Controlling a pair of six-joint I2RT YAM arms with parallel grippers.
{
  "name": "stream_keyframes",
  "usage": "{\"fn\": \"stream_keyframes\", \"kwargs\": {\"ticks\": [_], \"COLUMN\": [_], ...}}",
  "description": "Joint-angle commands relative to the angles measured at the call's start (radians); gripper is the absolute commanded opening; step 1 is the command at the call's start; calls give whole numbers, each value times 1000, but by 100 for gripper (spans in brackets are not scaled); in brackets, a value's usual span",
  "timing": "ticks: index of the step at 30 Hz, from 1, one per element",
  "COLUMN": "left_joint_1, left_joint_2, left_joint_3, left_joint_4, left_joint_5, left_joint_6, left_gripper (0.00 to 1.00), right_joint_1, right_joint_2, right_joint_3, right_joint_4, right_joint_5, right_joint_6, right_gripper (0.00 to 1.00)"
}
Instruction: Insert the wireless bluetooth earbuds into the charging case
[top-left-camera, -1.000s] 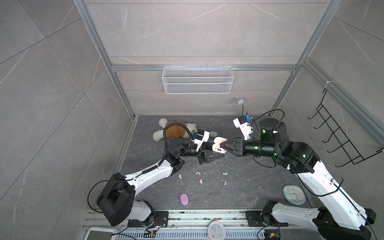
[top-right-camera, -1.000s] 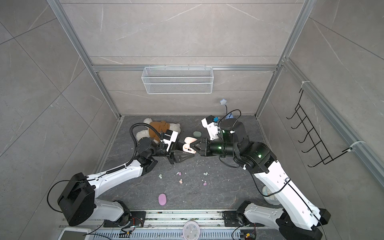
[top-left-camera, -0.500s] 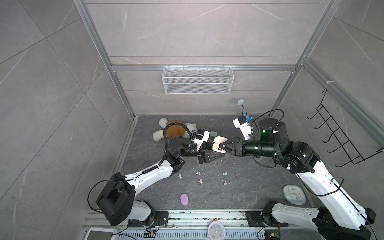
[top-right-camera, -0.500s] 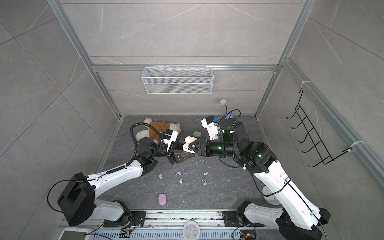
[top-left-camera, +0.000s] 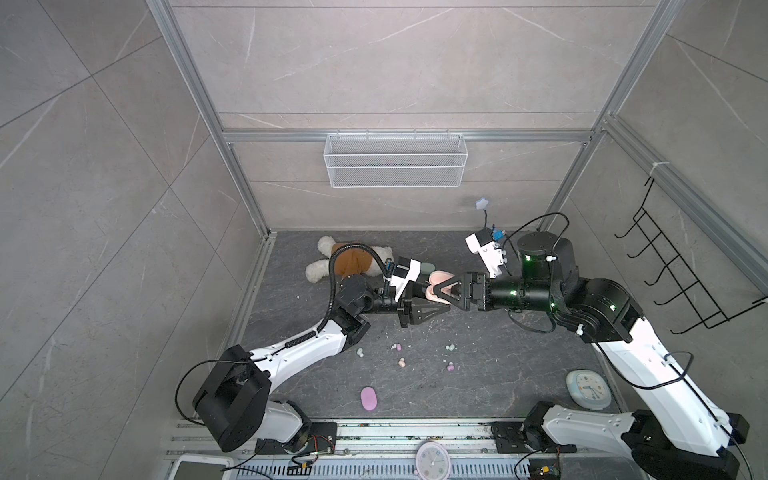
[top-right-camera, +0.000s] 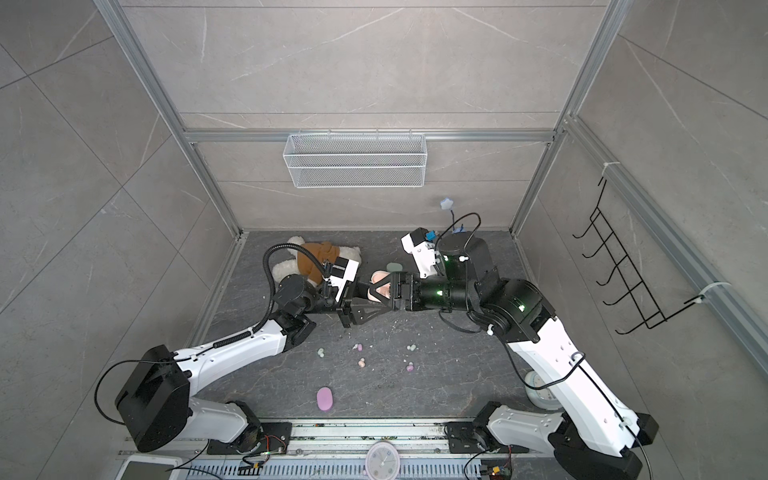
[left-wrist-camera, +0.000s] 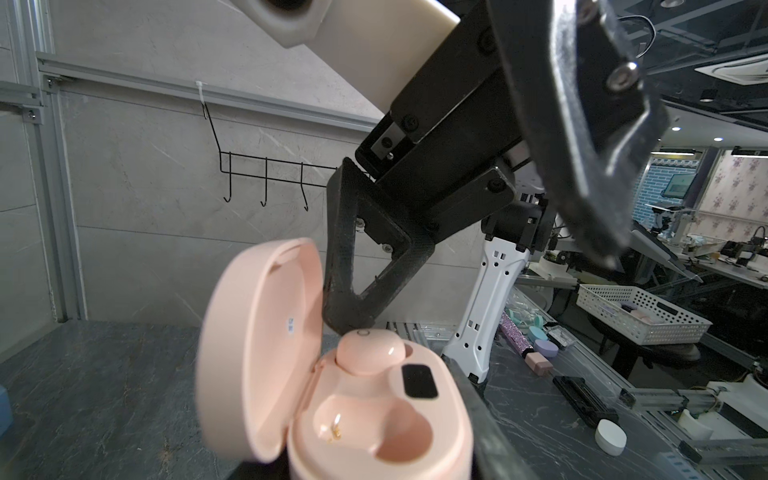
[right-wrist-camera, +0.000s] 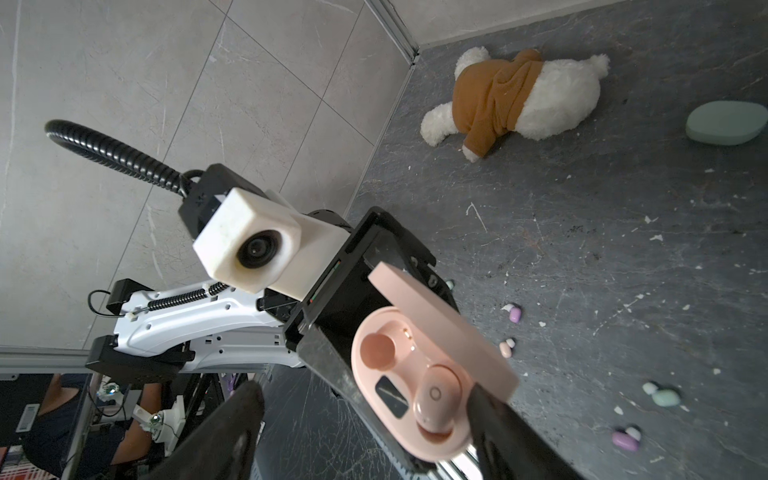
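- The left gripper (top-left-camera: 434, 299) has its fingers clamped on the base of the peach-pink oval plastic charging case (left-wrist-camera: 374, 415). It holds the case above the dark grey surface (top-left-camera: 498, 374) with the hinged lid (left-wrist-camera: 257, 345) swung open.
- One peach-pink earbud (left-wrist-camera: 368, 351) sits in a well of the case. It looks slightly proud, though I cannot tell whether it is fully seated. The neighbouring well (left-wrist-camera: 357, 419) is empty.
- The right gripper (right-wrist-camera: 361, 399) has its fingers spread apart on either side of that bud, gripping nothing.
- The loose pastel earbuds (top-left-camera: 401, 363), mint, lilac and peach, lie scattered on the surface nearer the arm bases, well apart from the case.
- Each bud looks tiny, light, hard and smooth, so a hard pinch would likely make it squirt out. It is best taken lightly across its broad sides, leaving its underside free to drop into the well. The case should be held by its base, not by the lid.
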Motion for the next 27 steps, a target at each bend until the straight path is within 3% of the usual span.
{"fn": "stream_keyframes", "kwargs": {"ticks": [1,9,16,20,27], "left_joint_1": [-19,-8,55,88,116], "left_joint_2": [-25,-20,-60,-134,-345], "left_joint_3": [18,-25,-122,-178,-253], "left_joint_4": [113,81,94,12,-292], "left_joint_5": [46,-7,-61,-76,-148], "left_joint_6": [42,57,7,22,106], "left_gripper": [21,21,21,21,20], "right_joint_1": [-5,-5,-5,-6,-4], "right_joint_2": [20,10,-67,-103,-147], "right_joint_3": [9,57,-1,-102,-382], "right_joint_4": [-47,-84,-111,-104,10], "right_joint_5": [45,7,23,54,138], "right_joint_6": [-14,-4,42,62,110], "right_gripper": [87,92,95,96,94]}}
